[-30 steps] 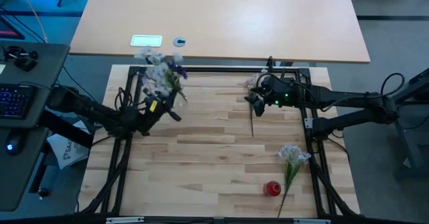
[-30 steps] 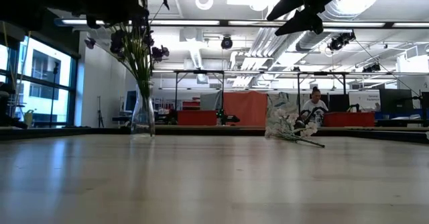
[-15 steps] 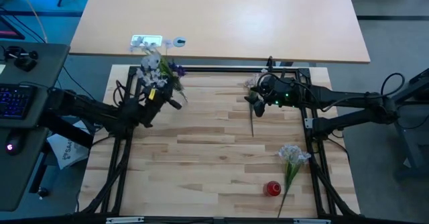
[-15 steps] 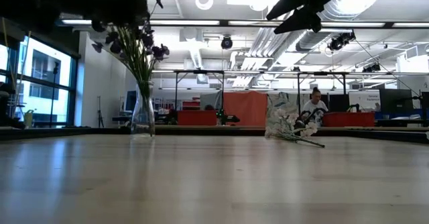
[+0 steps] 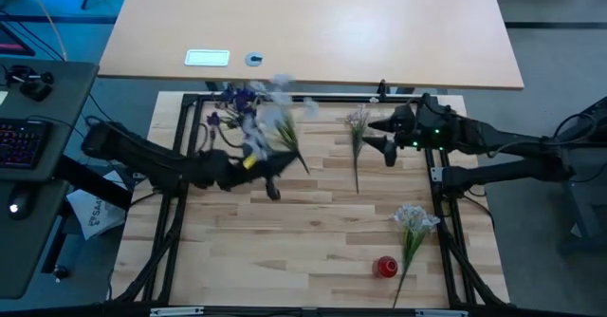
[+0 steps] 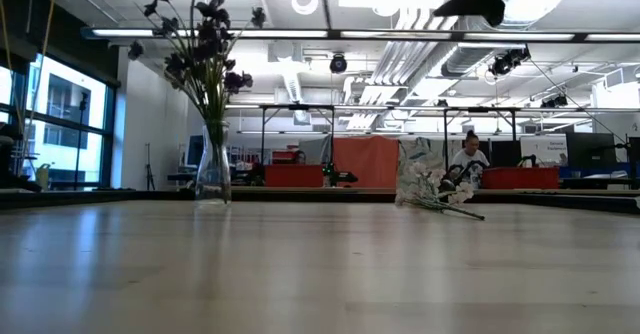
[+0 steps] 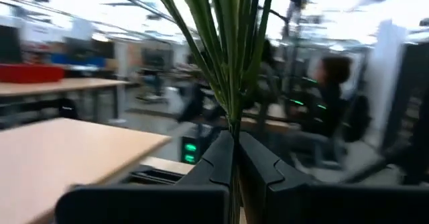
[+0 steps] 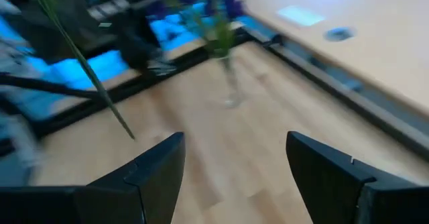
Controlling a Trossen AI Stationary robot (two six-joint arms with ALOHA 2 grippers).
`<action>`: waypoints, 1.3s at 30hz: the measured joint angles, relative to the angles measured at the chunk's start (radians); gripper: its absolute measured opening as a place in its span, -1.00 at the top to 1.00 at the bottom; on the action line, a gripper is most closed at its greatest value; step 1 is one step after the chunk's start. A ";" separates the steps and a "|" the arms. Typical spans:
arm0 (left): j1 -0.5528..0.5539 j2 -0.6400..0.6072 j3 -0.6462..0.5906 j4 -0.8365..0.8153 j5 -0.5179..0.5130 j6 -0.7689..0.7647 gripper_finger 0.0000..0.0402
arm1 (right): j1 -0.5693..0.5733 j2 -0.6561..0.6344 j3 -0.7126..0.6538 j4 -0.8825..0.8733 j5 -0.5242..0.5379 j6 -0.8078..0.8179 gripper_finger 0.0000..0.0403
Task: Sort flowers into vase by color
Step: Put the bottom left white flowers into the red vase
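Over the wooden surface (image 5: 303,213), seen from above, the left pincer (image 5: 270,173) has swung in from the vase corner toward the middle, clamped on a bunch of flower stems whose pale blooms (image 5: 277,108) smear with motion. Half a second ago that bunch hung right at the purple flowers (image 5: 237,99) in the vase; now it is clear of them, so I judge the pale sprays were pulled out of the purple bunch and await their own place. The right pincer (image 5: 391,144) has drawn back toward its edge, jaws spread and empty, leaving a white spray (image 5: 357,132) flat on the wood just beside it. Another white spray (image 5: 413,224) lies near a small red object (image 5: 384,266).

From table height, the glass vase (image 6: 212,172) stands upright with only dark blooms, no arm over it any more.

Looking past the left wrist, both fingers (image 7: 218,160) press shut on green stems (image 7: 231,49).

Looking past the right wrist, its fingers (image 8: 161,167) stand wide apart with nothing between.
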 joint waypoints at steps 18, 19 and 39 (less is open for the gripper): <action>0.029 0.211 0.123 0.061 0.056 -0.105 1.00 | 0.166 0.301 -0.021 0.668 -0.089 0.022 -0.26; 0.028 0.212 0.125 0.049 0.057 -0.105 1.00 | 0.166 0.317 -0.021 0.684 -0.095 0.022 -0.26; 0.047 0.212 0.127 -0.036 0.083 -0.123 1.00 | 0.191 0.419 -0.021 0.777 -0.131 0.043 -0.15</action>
